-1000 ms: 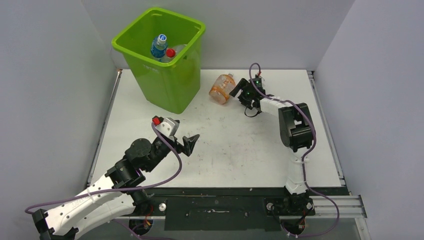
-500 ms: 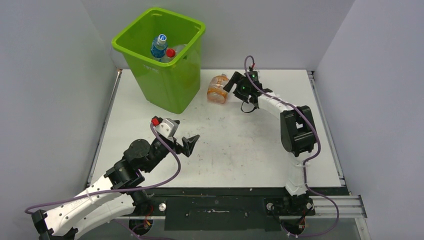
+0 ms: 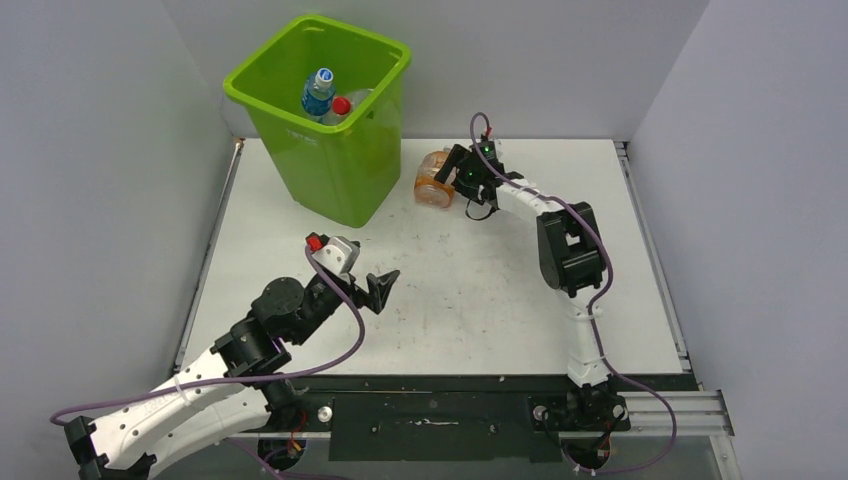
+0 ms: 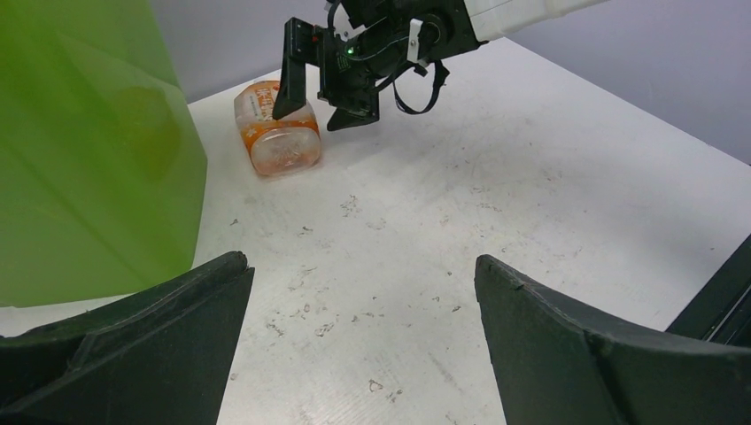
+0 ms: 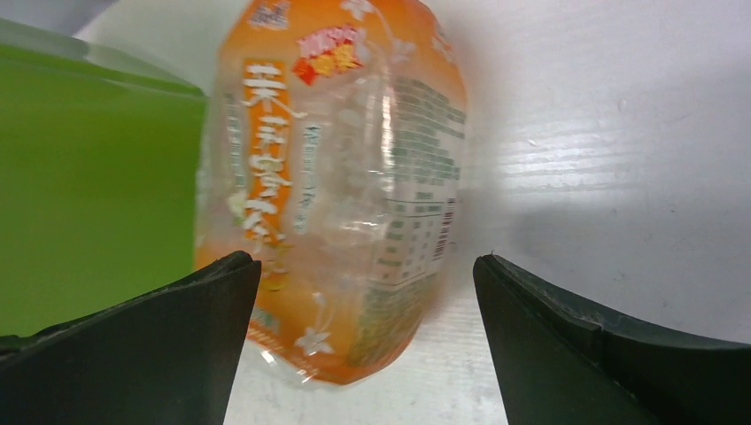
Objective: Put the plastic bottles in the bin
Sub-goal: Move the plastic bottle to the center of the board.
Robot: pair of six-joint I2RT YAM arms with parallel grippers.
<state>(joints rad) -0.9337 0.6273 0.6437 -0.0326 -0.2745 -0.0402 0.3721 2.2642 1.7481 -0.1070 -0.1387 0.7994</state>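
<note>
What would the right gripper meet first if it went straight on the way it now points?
The orange-labelled bottle: it lies straight ahead of the right gripper, centred between its open jaws. The bin beside it looks off that line.

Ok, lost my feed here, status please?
Right gripper open around orange bottle, not yet closed. Bottle lying beside bin. Left gripper open, empty. Nothing between bottle and bin.
</note>
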